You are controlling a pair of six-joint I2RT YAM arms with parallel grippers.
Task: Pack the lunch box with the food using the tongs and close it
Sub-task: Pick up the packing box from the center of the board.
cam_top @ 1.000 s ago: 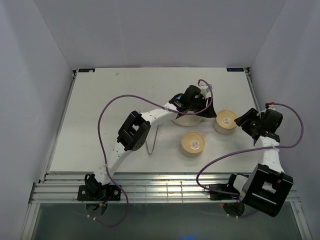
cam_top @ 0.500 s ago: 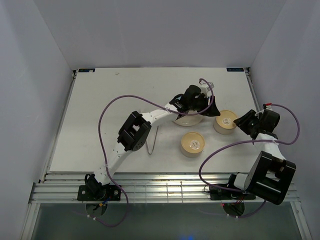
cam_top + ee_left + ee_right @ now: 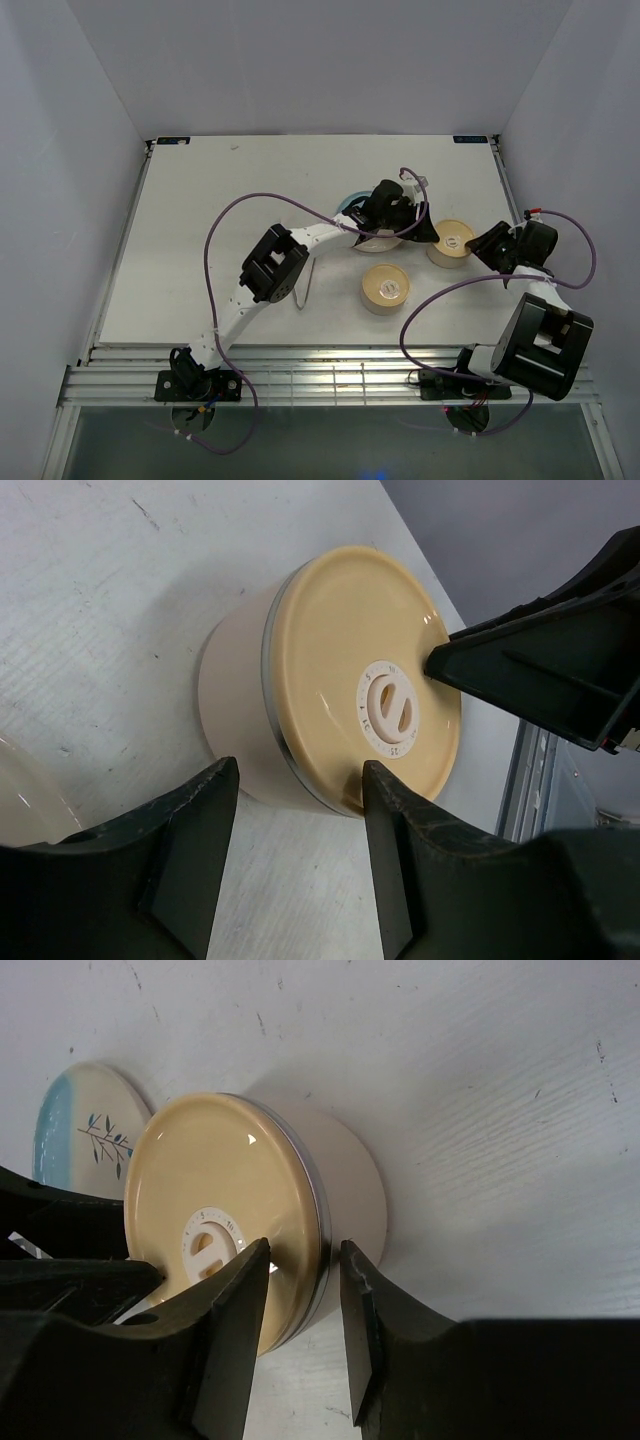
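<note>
The lunch box shows as round cream tubs. One tub with a yellow dial lid (image 3: 450, 243) (image 3: 340, 680) (image 3: 230, 1210) stands on the table at the right. My right gripper (image 3: 483, 246) (image 3: 300, 1295) has closed down on its rim, with one finger over the lid face and the other against the side wall. My left gripper (image 3: 426, 231) (image 3: 295, 850) is open at the same tub, the rim between its fingers. The tongs (image 3: 305, 283) lie on the table by the left arm's elbow. The food is hidden.
A second lidded tub (image 3: 385, 288) sits nearer the front. The blue-and-white plate lies under the left wrist and peeks out behind the left arm. The table's right edge rail (image 3: 530, 780) is close.
My right gripper's jaws have narrowed and moved in onto the lidded tub's rim. The left gripper has swung right and down toward the same tub.
</note>
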